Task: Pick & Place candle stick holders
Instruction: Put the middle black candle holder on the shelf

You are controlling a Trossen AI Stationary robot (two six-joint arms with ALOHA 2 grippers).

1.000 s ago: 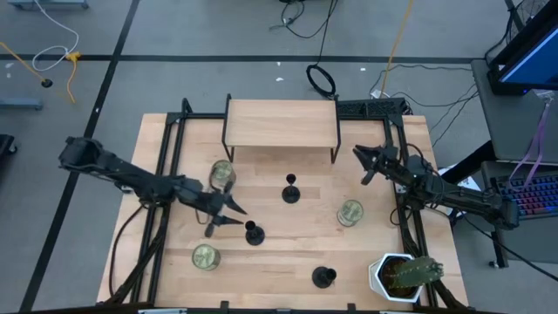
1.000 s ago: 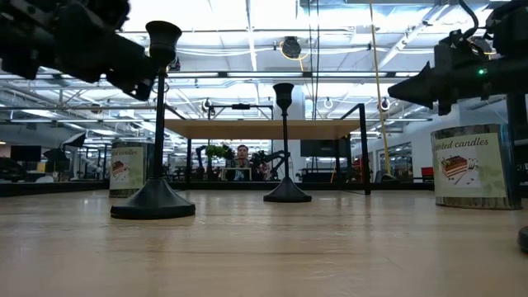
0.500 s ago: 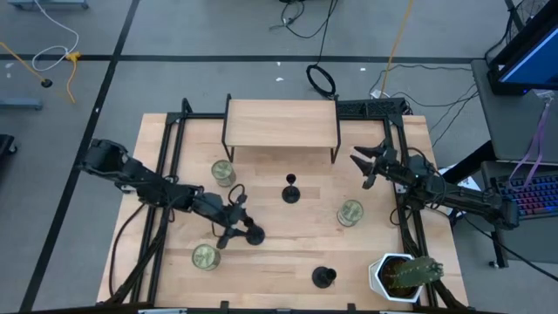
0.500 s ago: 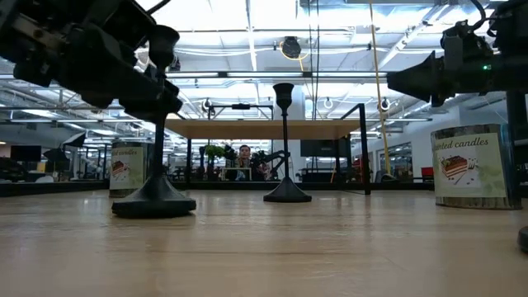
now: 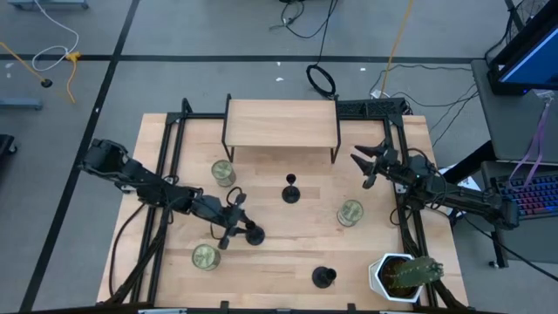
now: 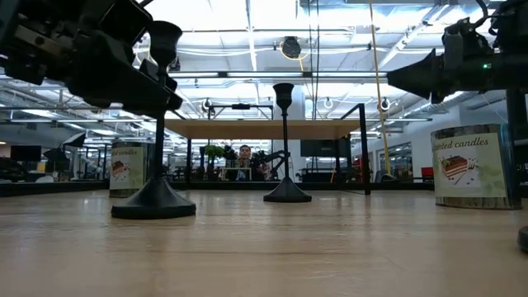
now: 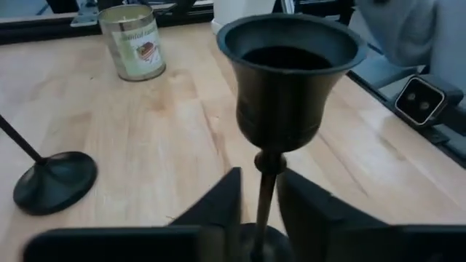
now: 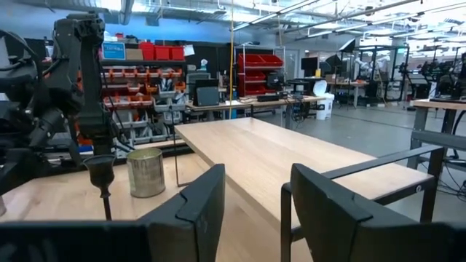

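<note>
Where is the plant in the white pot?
In the high view, the spiky green plant in its white pot sits at the table's front right corner, beside a matte-black candle stick holder.

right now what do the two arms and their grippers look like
Both arms are dark, near-black jointed links with black cables trailing along them. The left gripper and the right gripper each end in two flat, tapering matte-black fingers. A small green indicator light shows on the right arm in the low view.
</note>
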